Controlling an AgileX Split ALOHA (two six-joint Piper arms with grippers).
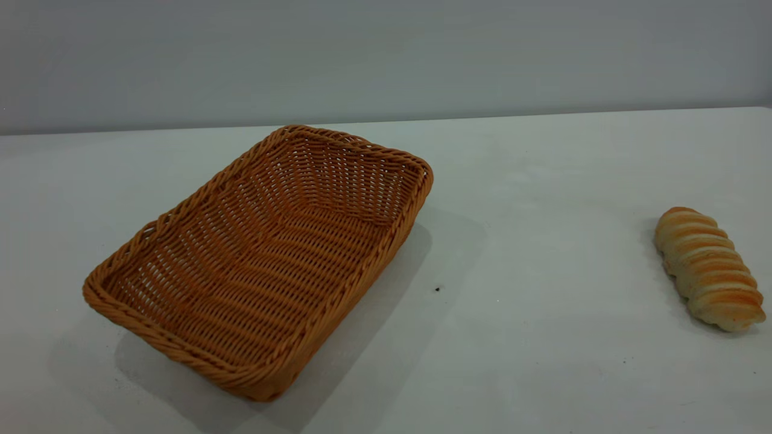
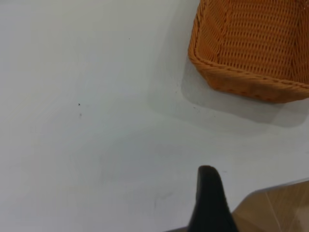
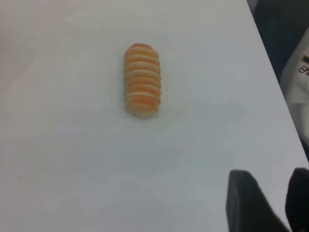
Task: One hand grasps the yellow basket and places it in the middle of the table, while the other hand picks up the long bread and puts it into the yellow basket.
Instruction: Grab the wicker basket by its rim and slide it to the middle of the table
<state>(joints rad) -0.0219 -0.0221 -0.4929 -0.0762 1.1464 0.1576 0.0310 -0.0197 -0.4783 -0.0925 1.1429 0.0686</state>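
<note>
The yellow basket (image 1: pixel 259 265) is an orange-tan wicker tray. It sits empty on the white table (image 1: pixel 543 313), left of the middle and turned at an angle. One corner of it shows in the left wrist view (image 2: pixel 251 48). The long bread (image 1: pixel 707 268) lies on the table at the far right, well apart from the basket. It also shows in the right wrist view (image 3: pixel 142 79). Neither gripper shows in the exterior view. My left gripper (image 2: pixel 208 193) hovers above bare table, off the basket's corner. My right gripper (image 3: pixel 273 193) is open and empty, above the table and short of the bread.
The table's edge (image 3: pixel 277 82) runs close to the bread, with a dark floor and a white bag (image 3: pixel 299 72) beyond it. A brown wooden surface (image 2: pixel 275 208) lies past the table edge by my left gripper. A grey wall (image 1: pixel 386 54) backs the table.
</note>
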